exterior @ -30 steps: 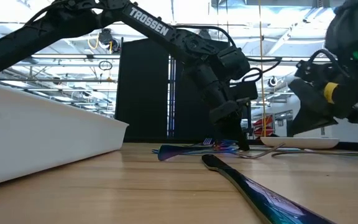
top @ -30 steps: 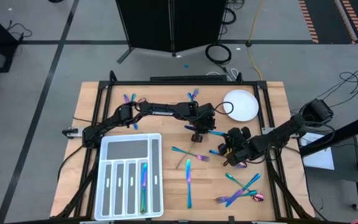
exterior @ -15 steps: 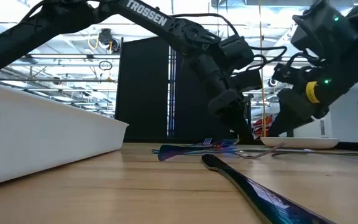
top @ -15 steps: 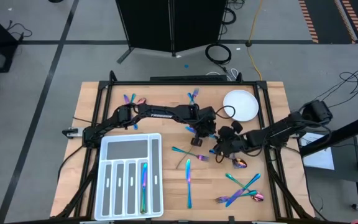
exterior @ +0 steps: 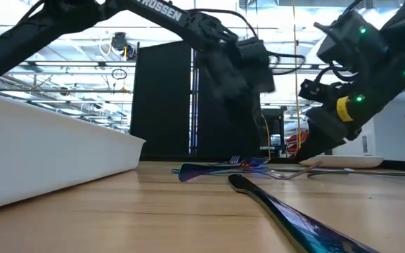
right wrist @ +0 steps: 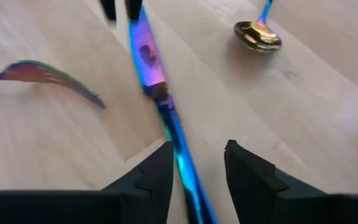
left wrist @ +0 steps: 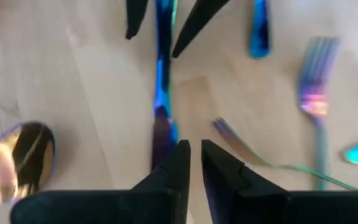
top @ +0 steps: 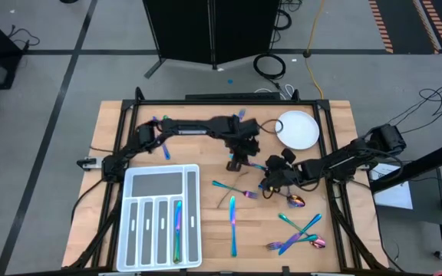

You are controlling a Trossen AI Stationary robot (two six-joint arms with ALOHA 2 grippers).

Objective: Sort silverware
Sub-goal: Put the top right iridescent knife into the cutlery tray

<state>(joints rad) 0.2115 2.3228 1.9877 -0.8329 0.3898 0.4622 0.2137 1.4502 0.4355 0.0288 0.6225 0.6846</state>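
Note:
My left gripper (top: 235,162) is over the table's middle, shut on a slim blue-purple knife (right wrist: 151,62) of the silverware. The knife (left wrist: 162,68) runs from it toward my right gripper (top: 269,182). My right gripper (right wrist: 197,155) is open, one finger on each side of the knife's narrow blue part; I cannot tell whether they touch it. In the low view my left gripper (exterior: 248,84) is well above the tabletop. A coppery spoon (right wrist: 258,34) and a fork (right wrist: 48,74) lie on the wood beside the knife. My left gripper holds the knife by its wider purple end (left wrist: 163,140), pinched between the two fingers. One finger (left wrist: 178,165) partly hides the place of contact. The fingers slant down from the far left. The knife points away toward my right gripper.
The white compartment tray (top: 140,230) sits at the near left with one piece (top: 177,226) in a slot. The round white plate (top: 298,129) is at the far right. More silverware lies at the near middle (top: 233,222), near right (top: 298,234) and far edge (top: 161,123).
My left gripper has risen from the tabletop and gone a little toward the table's left. My right gripper has moved toward the table's left, closer to my left gripper, and has rolled.

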